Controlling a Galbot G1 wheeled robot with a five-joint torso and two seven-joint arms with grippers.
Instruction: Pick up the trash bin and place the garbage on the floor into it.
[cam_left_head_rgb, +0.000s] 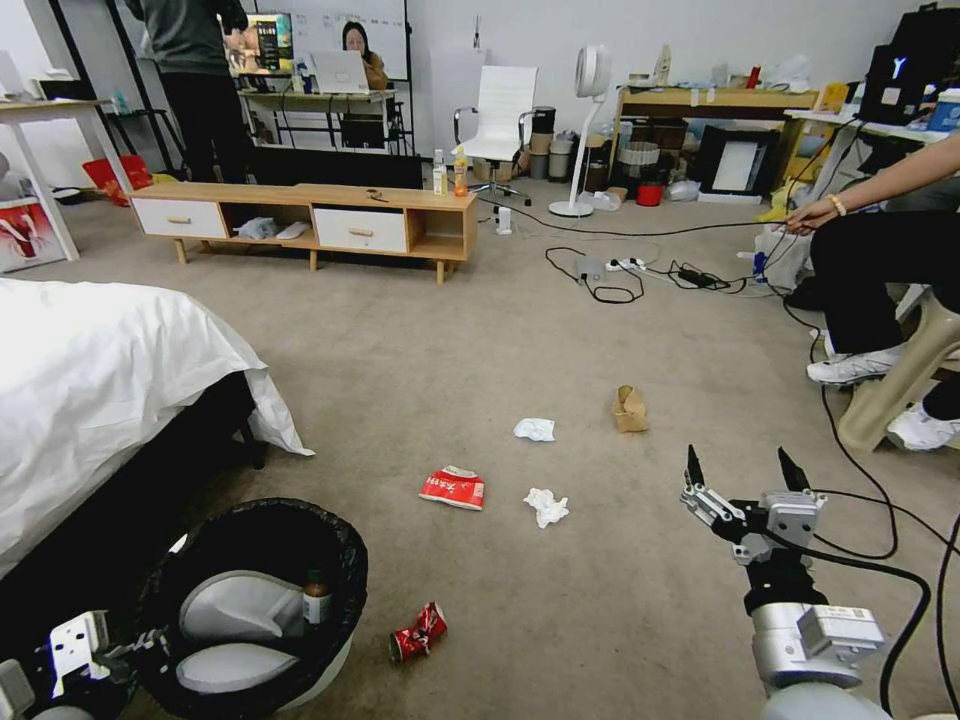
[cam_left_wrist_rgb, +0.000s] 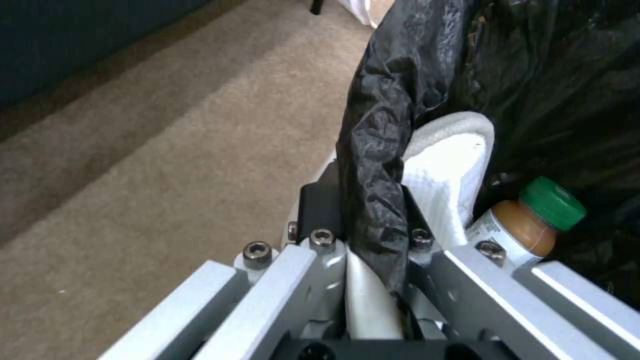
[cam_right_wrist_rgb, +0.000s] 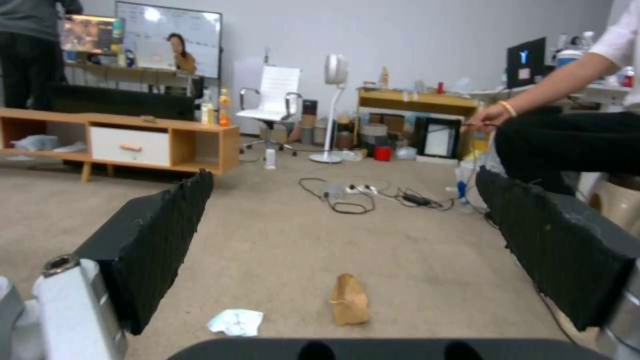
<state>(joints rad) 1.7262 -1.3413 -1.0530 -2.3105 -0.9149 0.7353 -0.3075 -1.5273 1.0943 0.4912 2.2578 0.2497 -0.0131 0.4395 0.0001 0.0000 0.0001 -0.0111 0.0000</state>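
Note:
The trash bin (cam_left_head_rgb: 345, 560), white with a black bag over its rim, hangs at the lower left in the head view. My left gripper (cam_left_head_rgb: 150, 640) is shut on its near rim; in the left wrist view the fingers (cam_left_wrist_rgb: 320, 245) pinch the bag-covered rim (cam_left_wrist_rgb: 380, 150). A green-capped bottle (cam_left_wrist_rgb: 533, 220) and white padding lie inside the bin. On the floor (cam_left_head_rgb: 560, 330) lie a crushed red can (cam_left_head_rgb: 418, 633), a red-white carton (cam_left_head_rgb: 453, 488), two tissues (cam_left_head_rgb: 546, 507) (cam_left_head_rgb: 534, 429) and a brown paper box (cam_left_head_rgb: 630, 409). My right gripper (cam_left_head_rgb: 745, 468) hovers open to their right, facing the box (cam_right_wrist_rgb: 350, 299).
A white-sheeted bed (cam_left_head_rgb: 100, 380) fills the left side beside the bin. A low wooden cabinet (cam_left_head_rgb: 300, 215) stands at the back. Cables and a power strip (cam_left_head_rgb: 620, 275) lie beyond the litter. A seated person's legs and shoes (cam_left_head_rgb: 860, 365) are at the right.

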